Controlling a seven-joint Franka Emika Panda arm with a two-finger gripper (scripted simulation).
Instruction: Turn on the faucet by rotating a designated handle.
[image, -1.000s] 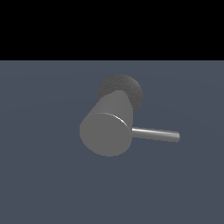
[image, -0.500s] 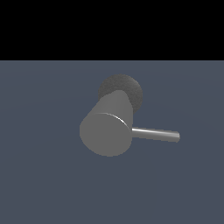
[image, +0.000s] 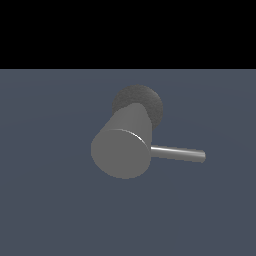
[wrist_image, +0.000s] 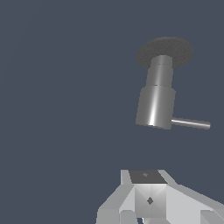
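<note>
The faucet (image: 125, 145) is a thick matte grey cylinder with its flat round end facing the exterior camera, standing on a darker rough round base (image: 145, 100). The handle (image: 177, 152), a thin shiny rod, sticks out sideways toward the exterior view's right. The wrist view shows the faucet (wrist_image: 156, 103) from the side, with its handle (wrist_image: 190, 123) near the cylinder's free end. My gripper (wrist_image: 149, 200) appears only in the wrist view, as pale blocky parts at the frame's edge, well apart from the faucet. Its fingertips are cut off by the frame.
A flat dark blue-grey floor (image: 50, 200) surrounds the faucet on all sides. A black band fills the upper part of the exterior view. No other objects show.
</note>
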